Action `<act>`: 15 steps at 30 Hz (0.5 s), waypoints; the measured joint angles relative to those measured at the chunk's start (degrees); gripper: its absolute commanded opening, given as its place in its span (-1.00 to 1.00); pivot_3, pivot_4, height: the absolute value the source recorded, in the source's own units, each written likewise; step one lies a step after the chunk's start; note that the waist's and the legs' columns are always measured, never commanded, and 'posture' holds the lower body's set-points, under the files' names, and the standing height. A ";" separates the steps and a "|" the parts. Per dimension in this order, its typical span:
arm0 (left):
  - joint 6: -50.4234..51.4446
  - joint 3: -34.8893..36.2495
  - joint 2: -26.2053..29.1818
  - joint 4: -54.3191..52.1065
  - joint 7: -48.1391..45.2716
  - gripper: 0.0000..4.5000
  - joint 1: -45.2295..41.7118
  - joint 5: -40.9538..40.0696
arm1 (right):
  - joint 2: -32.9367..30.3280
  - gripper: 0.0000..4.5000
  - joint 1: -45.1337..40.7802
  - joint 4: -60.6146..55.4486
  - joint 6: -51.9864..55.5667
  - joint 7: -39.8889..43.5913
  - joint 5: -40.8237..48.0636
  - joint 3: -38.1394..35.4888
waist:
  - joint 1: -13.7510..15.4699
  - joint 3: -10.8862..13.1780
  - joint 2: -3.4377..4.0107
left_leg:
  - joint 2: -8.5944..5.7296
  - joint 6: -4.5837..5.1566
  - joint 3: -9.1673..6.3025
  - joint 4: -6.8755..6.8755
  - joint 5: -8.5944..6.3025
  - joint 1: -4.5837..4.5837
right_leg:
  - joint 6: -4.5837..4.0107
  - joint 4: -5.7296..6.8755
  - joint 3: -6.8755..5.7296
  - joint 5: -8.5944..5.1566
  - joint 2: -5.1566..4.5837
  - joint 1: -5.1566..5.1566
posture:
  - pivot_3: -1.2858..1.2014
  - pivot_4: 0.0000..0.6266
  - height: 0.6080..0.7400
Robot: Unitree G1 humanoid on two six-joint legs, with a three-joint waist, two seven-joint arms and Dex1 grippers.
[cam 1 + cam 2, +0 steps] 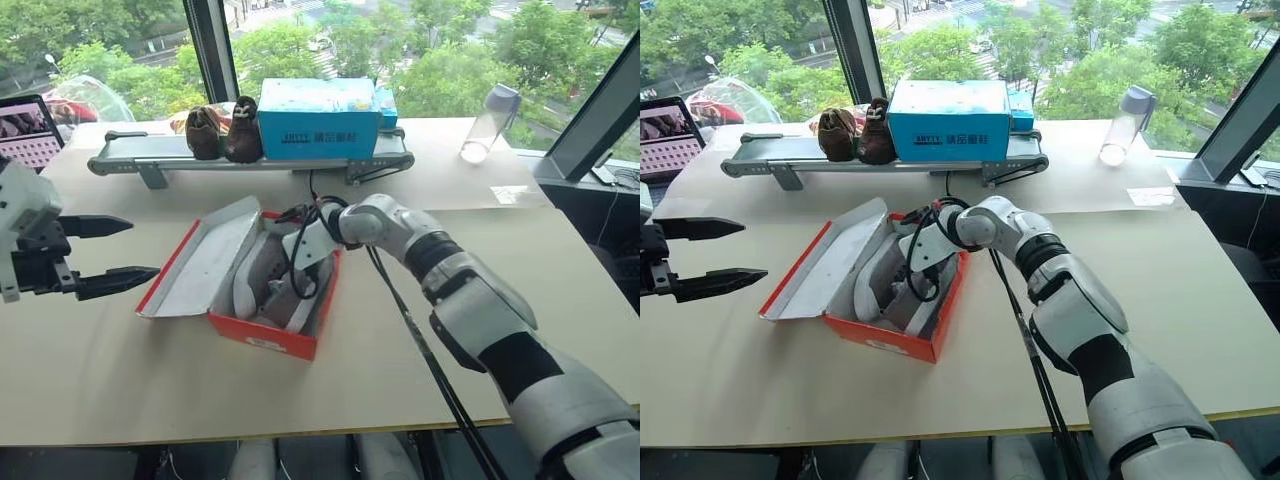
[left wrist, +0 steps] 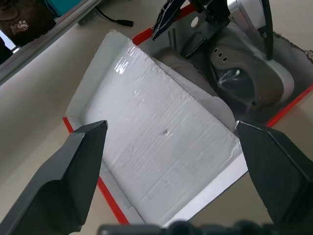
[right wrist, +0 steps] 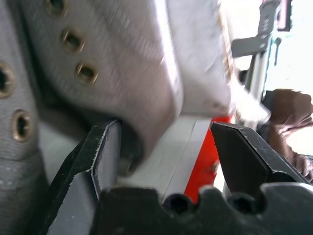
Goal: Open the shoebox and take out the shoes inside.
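The red-orange shoebox (image 1: 262,338) lies open in the middle of the table, its lid (image 1: 205,258) folded back to the left with the white inside up. Two greyish-tan shoes (image 1: 262,280) with white soles lie in it. My right gripper (image 1: 292,232) reaches into the far end of the box. In the right wrist view this gripper (image 3: 164,129) is open, with one shoe's (image 3: 112,63) edge between the fingers and one finger against it. My left gripper (image 1: 143,248) hangs open just left of the lid, holding nothing.
At the back of the table a grey rail (image 1: 150,150) carries a blue box (image 1: 318,120) and dark brown shoes (image 1: 225,130). A clear bottle (image 1: 490,122) stands back right, a screen (image 1: 28,130) far left. A black cable (image 1: 420,350) runs across the table under my right arm.
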 measured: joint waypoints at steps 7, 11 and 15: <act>0.99 1.39 0.00 -0.76 0.01 1.00 1.01 0.01 | 2.13 -0.37 0.02 0.98 -0.03 2.24 0.79 -0.72 | -0.68 0.00 0.00 | 0.04 0.00 0.00 -0.04 0.00 0.04 | -0.03 0.01 0.03 0.00 0.06 0.01 | 0.03 -0.52 1.00; 0.99 1.47 0.00 -1.03 0.10 1.00 0.94 0.00 | 1.63 -0.97 0.02 0.88 -0.13 4.08 2.51 -2.14 | -1.26 -0.02 -0.03 | 0.06 0.00 0.00 -0.04 0.00 0.08 | -0.03 0.02 0.05 0.00 0.08 0.03 | 0.03 -0.52 1.00; 0.95 0.99 0.00 -1.00 0.20 1.00 0.17 -0.17 | 1.30 -0.99 0.33 0.33 -0.21 5.90 3.46 -3.04 | -1.34 -0.02 -0.03 | 0.14 -0.01 0.01 -0.07 -0.01 0.12 | -0.09 0.08 0.08 -0.01 0.17 0.00 | 0.03 -0.52 1.00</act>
